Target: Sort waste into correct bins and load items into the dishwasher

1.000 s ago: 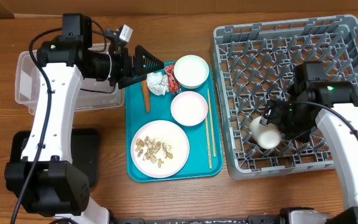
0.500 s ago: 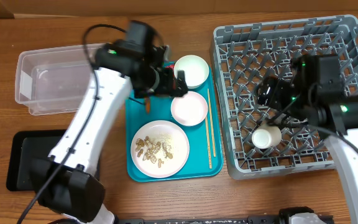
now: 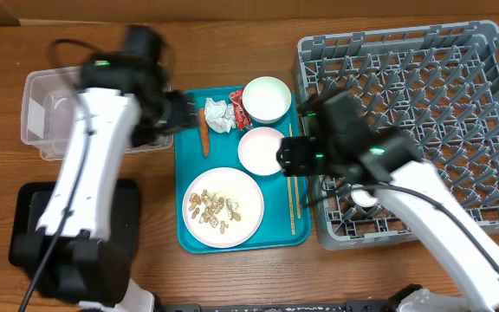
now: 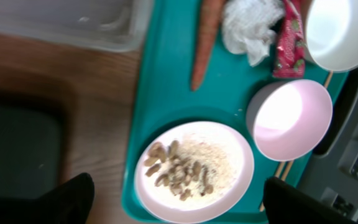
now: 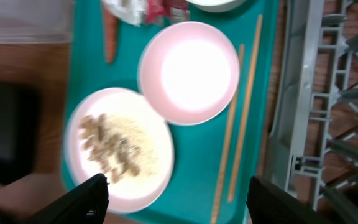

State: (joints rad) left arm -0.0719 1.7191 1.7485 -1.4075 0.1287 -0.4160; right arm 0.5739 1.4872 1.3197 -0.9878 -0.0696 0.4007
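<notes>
On the teal tray lie the white plate (image 3: 223, 208) with beige scraps, the pink bowl (image 3: 261, 149), the white bowl (image 3: 267, 98), the paper wad (image 3: 217, 114), the red wrapper (image 3: 236, 108), the carrot (image 3: 204, 130) and the chopsticks (image 3: 291, 199). The white cup (image 3: 364, 198) lies in the grey rack (image 3: 423, 87), partly hidden by my right arm. My left gripper (image 4: 185, 202) is open and empty above the tray's left edge, near the carrot. My right gripper (image 5: 182, 199) is open and empty above the chopsticks (image 5: 238, 124), near the pink bowl (image 5: 188, 71).
The clear tub (image 3: 50, 121) stands at the left, with the black tray (image 3: 33, 217) in front of it. The teal tray (image 3: 189, 234) sits between the tub and the rack. My left arm reaches over the tub's right end.
My right gripper has left the cup in the rack and swung left over the tray's right side. My left arm has pulled back left from above the bowls.
</notes>
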